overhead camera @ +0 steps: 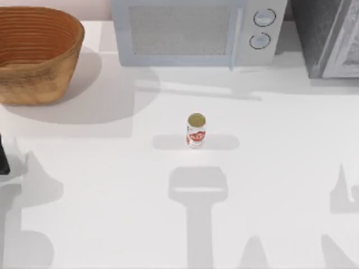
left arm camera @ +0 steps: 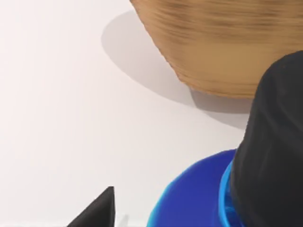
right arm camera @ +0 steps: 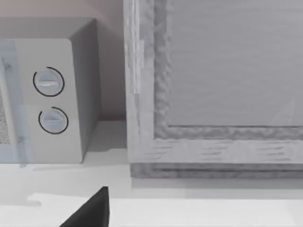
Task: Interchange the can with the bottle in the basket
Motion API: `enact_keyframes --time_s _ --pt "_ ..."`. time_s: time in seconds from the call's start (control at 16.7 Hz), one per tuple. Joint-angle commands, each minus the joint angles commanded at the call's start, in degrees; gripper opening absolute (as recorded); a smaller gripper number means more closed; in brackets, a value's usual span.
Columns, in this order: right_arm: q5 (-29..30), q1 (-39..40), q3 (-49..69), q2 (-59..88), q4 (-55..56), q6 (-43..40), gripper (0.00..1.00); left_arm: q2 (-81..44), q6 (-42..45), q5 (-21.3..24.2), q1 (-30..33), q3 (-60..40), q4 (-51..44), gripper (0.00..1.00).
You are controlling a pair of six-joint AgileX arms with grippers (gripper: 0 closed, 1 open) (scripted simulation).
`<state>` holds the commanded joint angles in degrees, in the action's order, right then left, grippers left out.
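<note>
L gripper [left arm camera: 180,208] at far left edge of top view, mid-height, pinching the blue cylindrical bottle w/ large black cap [left arm camera: 199,198]; one black fingertip showing. Small white can w/ red markings, gold top [overhead camera: 196,130] upright at frame centre on white table [overhead camera: 112,196]. Round orange-brown wicker basket [overhead camera: 33,53] upper left. Grey microwave [overhead camera: 190,31] top centre. R gripper: finger tip [right arm camera: 92,210] visible, spread or not I can't tell.

Matte black left pincer [left arm camera: 189,198], one pointed wedge-shaped finger [left arm camera: 97,213] showing
</note>
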<state>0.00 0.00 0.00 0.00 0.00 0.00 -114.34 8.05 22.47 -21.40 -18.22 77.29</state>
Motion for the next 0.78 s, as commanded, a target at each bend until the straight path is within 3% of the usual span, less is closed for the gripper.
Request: enact_keyframes --time_s 0.66,0.78 --pt "0.0 0.0 0.0 0.0 0.0 0.0 1.0 0.0 0.0 0.0 0.0 0.0 0.0 0.02" --pt "0.0 0.0 0.0 0.0 0.0 0.0 1.0 0.0 0.0 0.0 0.0 0.0 0.0 0.0"
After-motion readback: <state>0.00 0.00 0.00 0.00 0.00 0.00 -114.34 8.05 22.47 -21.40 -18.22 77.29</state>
